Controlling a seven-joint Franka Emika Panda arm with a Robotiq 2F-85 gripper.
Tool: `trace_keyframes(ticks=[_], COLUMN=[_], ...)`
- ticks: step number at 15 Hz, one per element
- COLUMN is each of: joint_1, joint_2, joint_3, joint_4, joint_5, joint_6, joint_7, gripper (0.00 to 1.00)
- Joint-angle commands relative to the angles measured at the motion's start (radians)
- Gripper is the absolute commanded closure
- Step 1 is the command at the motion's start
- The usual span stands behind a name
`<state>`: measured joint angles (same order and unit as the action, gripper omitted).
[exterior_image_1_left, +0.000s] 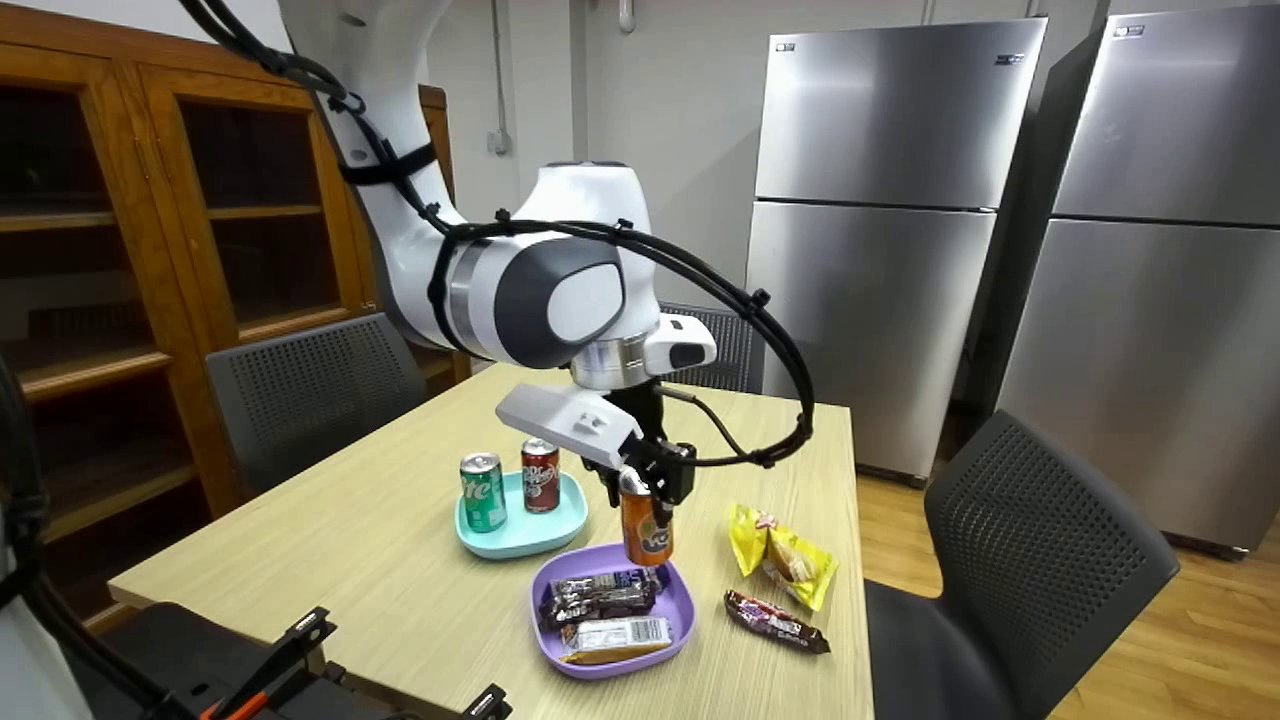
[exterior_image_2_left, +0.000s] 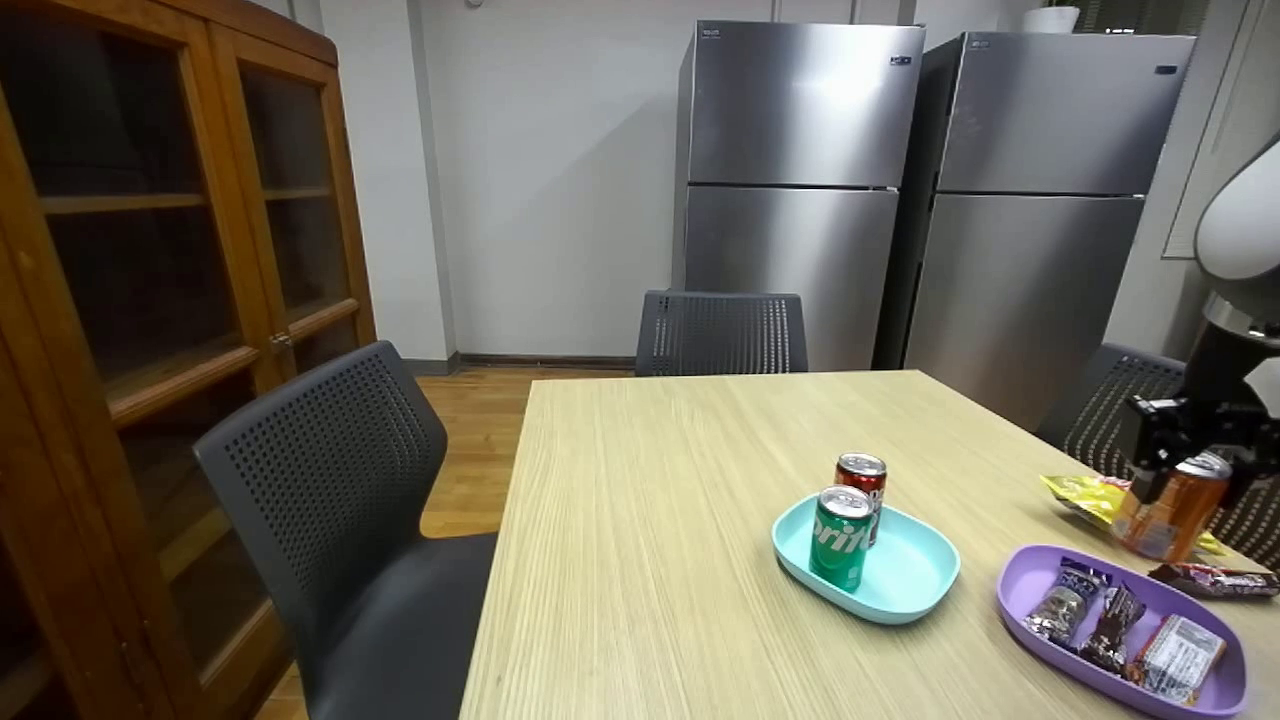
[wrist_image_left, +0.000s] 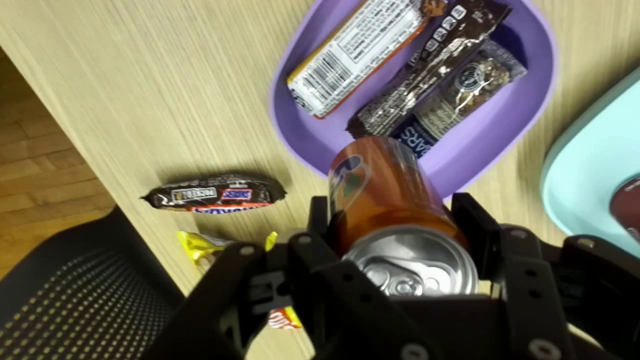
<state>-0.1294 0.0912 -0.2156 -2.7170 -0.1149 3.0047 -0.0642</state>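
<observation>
My gripper (wrist_image_left: 395, 215) is shut on an orange soda can (wrist_image_left: 382, 175), with one finger (wrist_image_left: 470, 220) on each side of its upper part. In the wrist view the silver lid faces the camera. Both exterior views show the can (exterior_image_1_left: 647, 530) tilted a little and seemingly raised off the table, near the rim of a purple tray (exterior_image_1_left: 683, 625). Several wrapped bars (exterior_image_1_left: 618, 632) lie in that tray. A teal tray (exterior_image_2_left: 925, 565) beside it carries a green can (exterior_image_2_left: 840, 545) and a dark red can (exterior_image_2_left: 862, 475), both upright.
A dark-wrapped candy bar (wrist_image_left: 215, 192) and a yellow snack bag (exterior_image_1_left: 780, 555) lie on the wooden table (exterior_image_1_left: 400, 500) near its edge. Grey chairs (exterior_image_1_left: 1040, 540) stand around it. Refrigerators (exterior_image_2_left: 800, 200) and a wooden cabinet (exterior_image_2_left: 150, 300) are beyond.
</observation>
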Motion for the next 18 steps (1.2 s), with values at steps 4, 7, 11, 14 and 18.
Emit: trace_keyframes(ticks=[4,7,11,14,18], joint_1=[0.005,-0.02,-0.077,-0.105,-0.101], joint_2=[0.004,0.031,0.08,0.128,0.181], joint_3=[0.145,0.221,0.341,0.383,0.378], joint_4=[0.02,0.037,0.084,0.131,0.182], joint_5=[0.03,0.093,0.204,0.197,0.149], joint_6=[-0.042,-0.03,-0.041,-0.061,-0.083], joint_7=[-0.23,-0.364,-0.568,-0.634,-0.659], gripper=[0.62,0.62,0.62,0.62,0.62])
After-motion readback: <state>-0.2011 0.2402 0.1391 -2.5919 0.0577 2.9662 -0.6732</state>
